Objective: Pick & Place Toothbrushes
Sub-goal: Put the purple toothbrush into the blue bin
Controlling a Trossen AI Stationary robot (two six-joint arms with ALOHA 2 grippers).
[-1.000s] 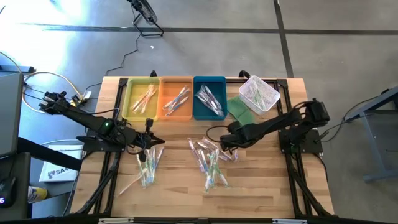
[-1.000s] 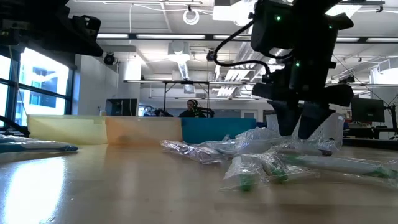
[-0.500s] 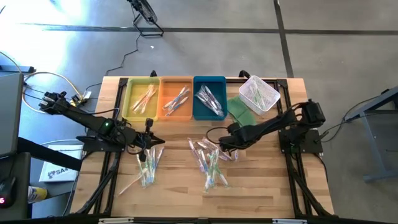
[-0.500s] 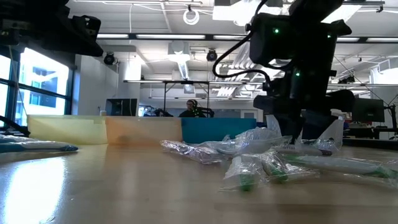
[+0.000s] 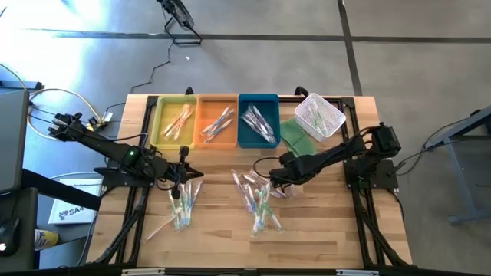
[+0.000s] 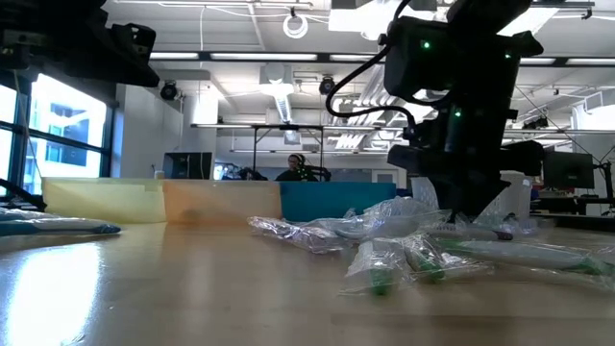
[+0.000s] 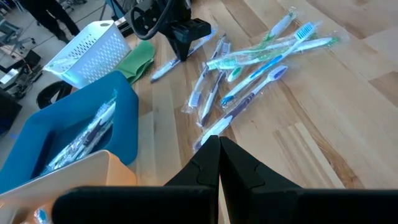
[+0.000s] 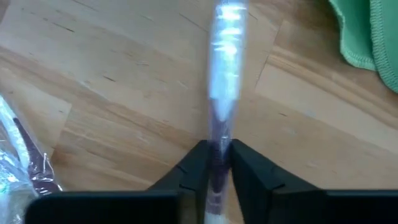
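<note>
Wrapped toothbrushes lie in two loose piles on the wooden table, one on the left (image 5: 182,203) and one in the middle (image 5: 259,201). More lie in the yellow (image 5: 163,123), orange (image 5: 204,123) and blue tray (image 5: 245,126). My right gripper (image 5: 274,184) points steeply down at the middle pile's right edge, closing on a purple-handled toothbrush (image 8: 224,74). My left gripper (image 5: 192,175) hangs shut and empty above the left pile's far end; its closed fingertips (image 7: 219,146) show in the left wrist view. My right gripper has the purple handle (image 8: 219,134) of the wrapped toothbrush between its two fingers (image 8: 198,163). The fingers come from above, slanting steeply down, one on each long side. The toothbrush lies flat on the table, its wrapped end (image 8: 229,18) stretching away from the fingers.
A white mesh basket (image 5: 319,115) and a green cloth (image 5: 295,135) lie at the far right, behind my right arm. The three trays stand side by side along the far edge. Bare wood lies along the near edge (image 5: 230,245).
My right gripper is closing its fingers on the purple-handled toothbrush at the pile's right edge; in the low view the two spread fingers have come closer together. The toothbrush stays on the table.
</note>
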